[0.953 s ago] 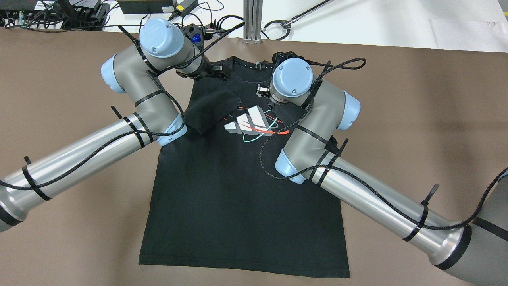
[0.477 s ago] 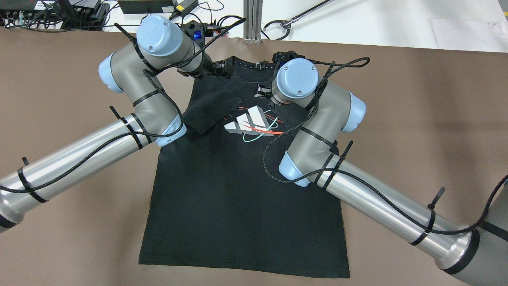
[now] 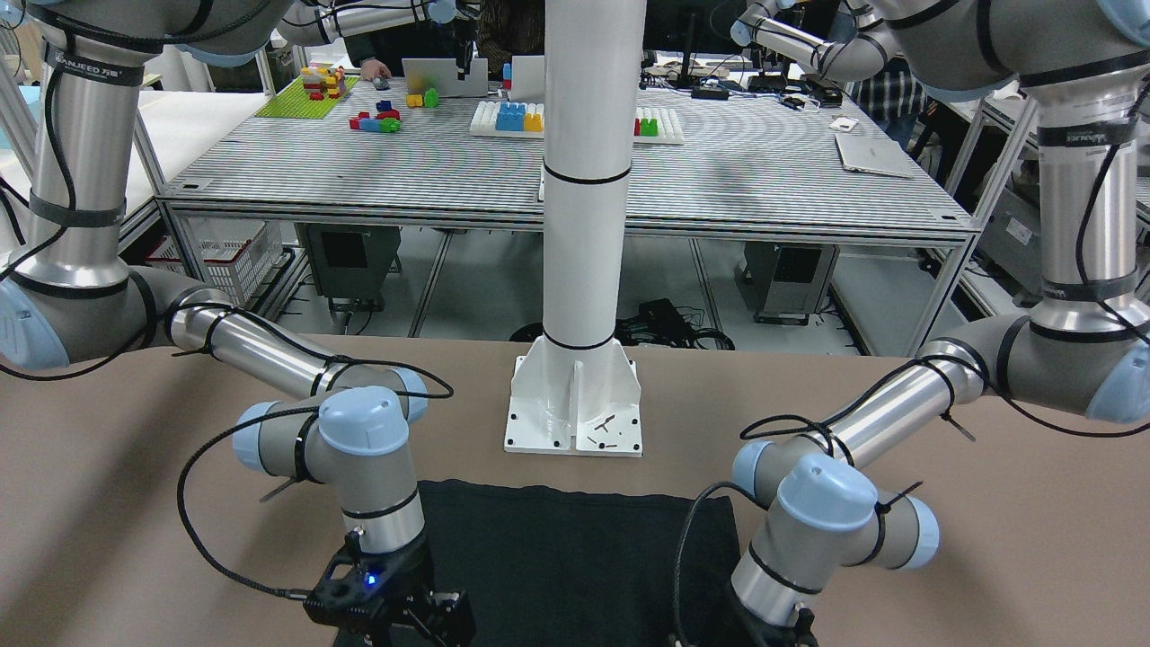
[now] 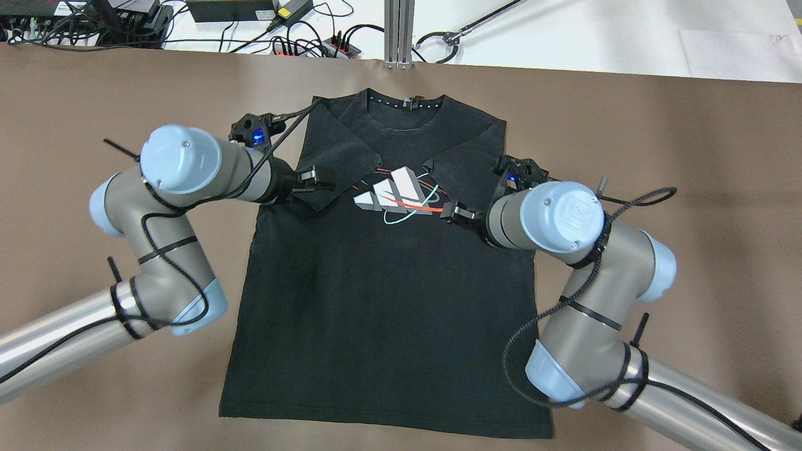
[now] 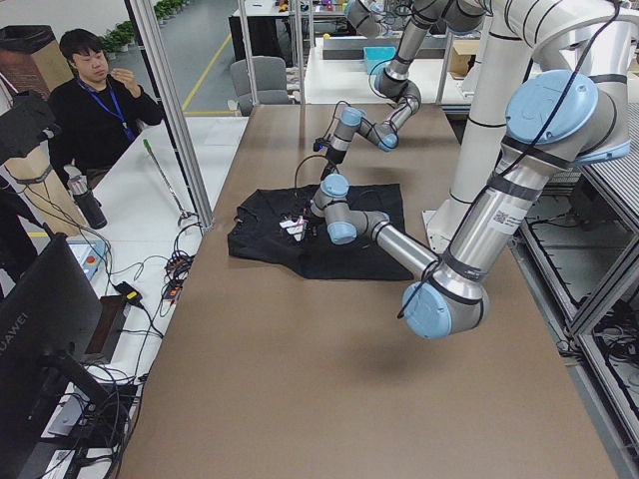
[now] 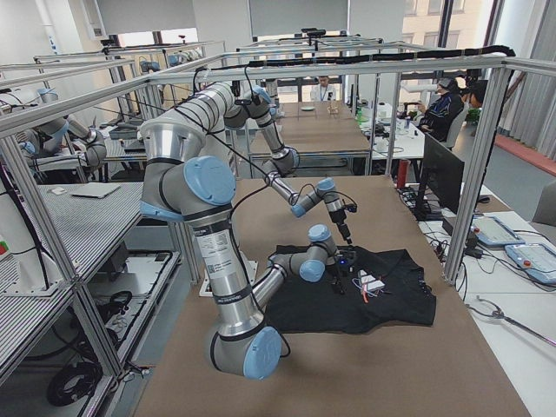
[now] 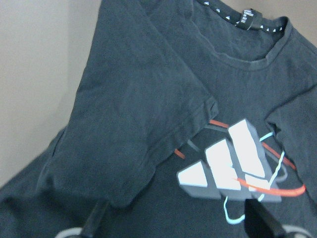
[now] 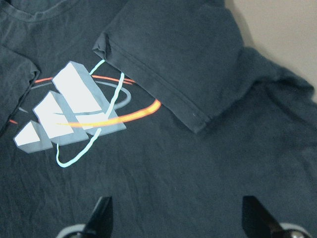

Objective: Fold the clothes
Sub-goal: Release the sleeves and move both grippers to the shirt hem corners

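Black T-shirt (image 4: 376, 313) lies flat and chest-up on the brown table (image 4: 658, 156). Its collar (image 4: 407, 109) is at the far edge and its hem is nearest the robot, just in front of the white pillar (image 3: 584, 180). Both sleeves are folded inward over the chest. The left sleeve (image 4: 335, 163) covers the near corner of the white, red and teal logo (image 4: 391, 191), and the right sleeve (image 4: 467, 150) reaches the logo's other side.

The left gripper (image 4: 315, 178) sits at the cuff of the left sleeve. In the left wrist view its 2 fingers (image 7: 96, 220) stand apart with nothing between them. The right gripper (image 4: 454, 213) is just beside the cuff of the right sleeve, over the shirt's body. Its fingers (image 8: 101, 215) are likewise spread, grasping nothing.
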